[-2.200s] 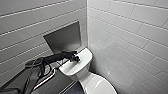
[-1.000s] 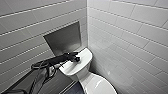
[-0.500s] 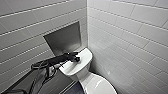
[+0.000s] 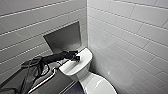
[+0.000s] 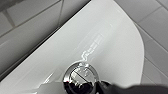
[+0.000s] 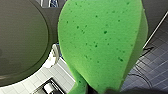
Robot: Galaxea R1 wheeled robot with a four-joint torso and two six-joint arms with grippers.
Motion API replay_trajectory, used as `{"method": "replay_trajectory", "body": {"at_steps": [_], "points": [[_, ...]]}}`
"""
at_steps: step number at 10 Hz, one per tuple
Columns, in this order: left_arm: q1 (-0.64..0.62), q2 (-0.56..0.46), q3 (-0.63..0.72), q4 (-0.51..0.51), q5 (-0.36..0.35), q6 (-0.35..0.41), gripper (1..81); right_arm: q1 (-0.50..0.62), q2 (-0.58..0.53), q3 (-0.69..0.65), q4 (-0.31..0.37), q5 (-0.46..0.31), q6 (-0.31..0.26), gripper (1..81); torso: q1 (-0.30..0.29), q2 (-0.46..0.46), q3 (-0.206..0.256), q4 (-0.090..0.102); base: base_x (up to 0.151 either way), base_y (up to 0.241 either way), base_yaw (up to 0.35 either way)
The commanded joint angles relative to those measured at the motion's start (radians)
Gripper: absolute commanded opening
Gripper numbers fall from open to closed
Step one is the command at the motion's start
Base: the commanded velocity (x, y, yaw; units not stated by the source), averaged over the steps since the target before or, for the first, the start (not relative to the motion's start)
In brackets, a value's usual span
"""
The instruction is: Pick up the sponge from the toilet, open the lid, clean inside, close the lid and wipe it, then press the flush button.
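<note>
Because the flush button (image 5: 81, 76) is set into the flat tank top (image 5: 112, 45), the left arm reaches in from the lower left of the head frame and places the left gripper (image 4: 77, 58) directly over that surface, near centre frame. In the left wrist view the button's metallic rim lies against or just beside the gripper's dark tip. Contact cannot be confirmed, but this gripper is shut.

The toilet (image 4: 83, 63) stands in the corner of the tiled walls. The lid (image 4: 100, 85) lies down over the bowl at the lower centre-right of the head frame, which suggests the task is at its last step.

The sponge (image 6: 102, 45) is held clear of the tank. The right gripper (image 6: 100, 90) appears clamped on its pinched end, so the green body juts out close before the right wrist camera, with dark floor tiles behind it. Judged status: wiping complete, flush pending.
</note>
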Motion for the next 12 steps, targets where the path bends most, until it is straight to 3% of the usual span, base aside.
{"method": "replay_trajectory", "body": {"at_steps": [1,3,6,9,10,11,12], "points": [[-0.235,-0.219,0.319,-0.007,0.025,-0.092,1.0,-0.010,-0.013,0.022,0.006,-0.080,-0.002,1.0,0.000,0.000,0.000,0.000,0.000,0.000,0.000],[-0.222,-0.338,0.458,-0.010,0.025,-0.094,1.0,-0.011,-0.011,0.022,0.003,-0.080,-0.002,1.0,0.000,0.000,0.000,0.000,0.000,0.000,0.000],[-0.098,-0.538,0.740,0.004,0.023,-0.086,1.0,-0.005,-0.011,0.022,0.003,-0.080,-0.002,1.0,0.000,0.000,0.000,0.000,0.000,0.000,0.000],[0.149,-0.719,0.976,0.142,-0.038,-0.091,1.0,0.009,-0.002,0.008,0.005,-0.073,-0.002,1.0,0.000,0.000,0.000,0.000,0.000,0.000,0.000],[0.260,-0.744,1.004,0.190,-0.047,-0.091,1.0,0.013,-0.001,0.002,0.005,-0.073,-0.001,1.0,0.000,0.000,0.000,0.000,0.000,0.000,0.000],[0.396,-0.747,1.001,0.265,-0.122,-0.089,1.0,0.012,-0.001,0.002,0.005,-0.073,-0.001,1.0,0.000,0.000,0.000,0.000,0.000,0.000,0.000],[0.505,-0.741,0.984,0.328,-0.155,-0.091,1.0,0.010,0.004,-0.001,0.003,-0.073,-0.002,1.0,0.000,0.000,0.000,0.000,0.000,0.000,0.000]]}}
